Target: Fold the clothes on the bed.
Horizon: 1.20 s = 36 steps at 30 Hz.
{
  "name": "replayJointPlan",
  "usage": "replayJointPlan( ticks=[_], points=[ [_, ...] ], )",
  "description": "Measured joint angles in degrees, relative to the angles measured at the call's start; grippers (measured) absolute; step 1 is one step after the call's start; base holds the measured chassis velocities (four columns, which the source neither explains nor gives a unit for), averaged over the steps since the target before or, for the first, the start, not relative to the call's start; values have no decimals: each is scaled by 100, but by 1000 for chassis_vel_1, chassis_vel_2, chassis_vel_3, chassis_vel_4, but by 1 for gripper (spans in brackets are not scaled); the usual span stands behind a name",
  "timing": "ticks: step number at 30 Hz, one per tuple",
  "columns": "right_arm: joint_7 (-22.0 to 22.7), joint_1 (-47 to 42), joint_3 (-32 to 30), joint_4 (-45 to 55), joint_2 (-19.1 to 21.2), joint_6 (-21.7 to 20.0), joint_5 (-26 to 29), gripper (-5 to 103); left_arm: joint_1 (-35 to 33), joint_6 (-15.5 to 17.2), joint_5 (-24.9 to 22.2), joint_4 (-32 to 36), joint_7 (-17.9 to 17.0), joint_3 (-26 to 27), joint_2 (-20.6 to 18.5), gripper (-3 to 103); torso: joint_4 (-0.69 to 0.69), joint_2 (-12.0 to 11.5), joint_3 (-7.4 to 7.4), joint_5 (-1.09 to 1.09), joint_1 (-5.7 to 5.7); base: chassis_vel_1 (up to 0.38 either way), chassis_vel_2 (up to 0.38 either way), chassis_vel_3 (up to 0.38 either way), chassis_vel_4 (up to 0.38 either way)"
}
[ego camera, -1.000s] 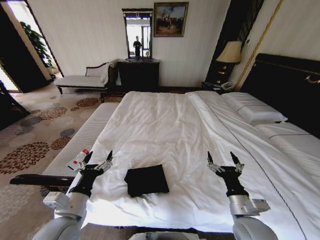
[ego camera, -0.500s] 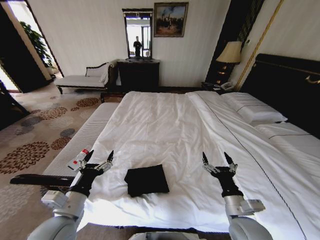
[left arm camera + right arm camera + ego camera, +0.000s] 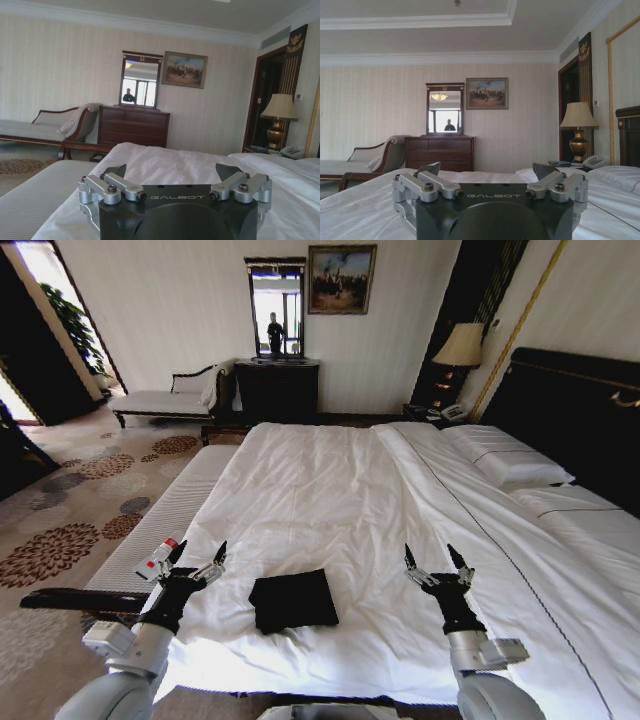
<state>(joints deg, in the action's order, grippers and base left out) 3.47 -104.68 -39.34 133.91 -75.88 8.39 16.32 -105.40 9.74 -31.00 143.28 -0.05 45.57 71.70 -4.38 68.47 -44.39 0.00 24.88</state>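
On the bed [image 3: 330, 490], the limp, light T-shirt [image 3: 292, 600] is lying folded between the released left end effector [image 3: 197, 553] and right end effector [image 3: 432, 558]; its edges are offering the best hold.

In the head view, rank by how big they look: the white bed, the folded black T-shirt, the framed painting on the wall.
1. White bed, by far.
2. Folded black T-shirt.
3. Framed painting, though it hangs much farther from the camera, so the last two are unsure.

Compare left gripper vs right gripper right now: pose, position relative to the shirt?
The left gripper hovers over the bed's bench-side edge, left of the folded black T-shirt; the right gripper hovers over open sheet to its right. The left leans rightward; the right leans slightly left. Both are open, empty, off the shirt.
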Motion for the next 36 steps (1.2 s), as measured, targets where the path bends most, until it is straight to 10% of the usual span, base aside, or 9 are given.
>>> replayJointPlan(
  ticks=[36],
  points=[
    [0,5,5,-7,1,5,2,100,1,2,1,-4,-9,0,5,100,0,0,0,0,0,0,0,0,0]
  ],
)
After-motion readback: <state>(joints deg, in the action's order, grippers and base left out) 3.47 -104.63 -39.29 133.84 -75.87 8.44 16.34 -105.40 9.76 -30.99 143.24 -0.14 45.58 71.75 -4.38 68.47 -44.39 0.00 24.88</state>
